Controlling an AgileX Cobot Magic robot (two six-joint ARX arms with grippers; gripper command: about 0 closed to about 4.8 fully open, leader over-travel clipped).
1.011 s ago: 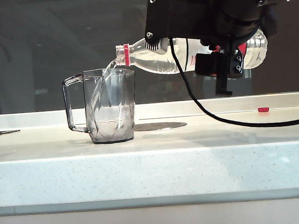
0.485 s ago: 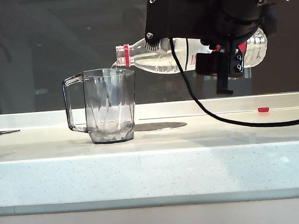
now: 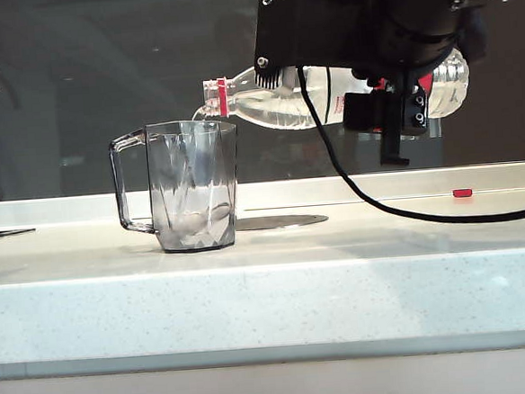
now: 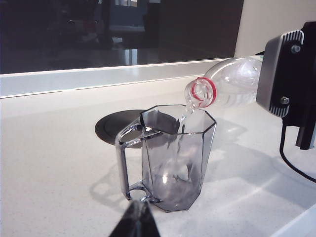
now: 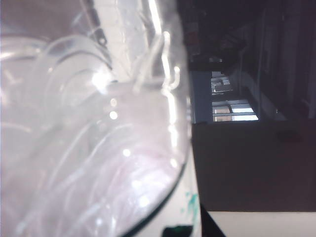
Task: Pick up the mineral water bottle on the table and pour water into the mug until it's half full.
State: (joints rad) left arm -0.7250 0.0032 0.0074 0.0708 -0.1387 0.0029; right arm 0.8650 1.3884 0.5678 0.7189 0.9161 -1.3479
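bottle (image 3: 274, 101) overhangs mug (image 3: 194, 184); table (image 3: 385, 270) rightward lies open.

Round dark disc (image 3: 279, 221) set flush in the counter, at 3 o'clock of centre-left in the exterior view; seen again as a dark grommet from the left wrist. Small red cap (image 3: 462, 193) lying at 3 o'clock, near the back ledge, well apart from the disc. Black cable (image 3: 399, 210) draped across the counter toward 3 o'clock. Dark window (image 3: 101, 82) filling the back, from 9 to 12 o'clock. White ledge (image 3: 83, 208) running beneath it.
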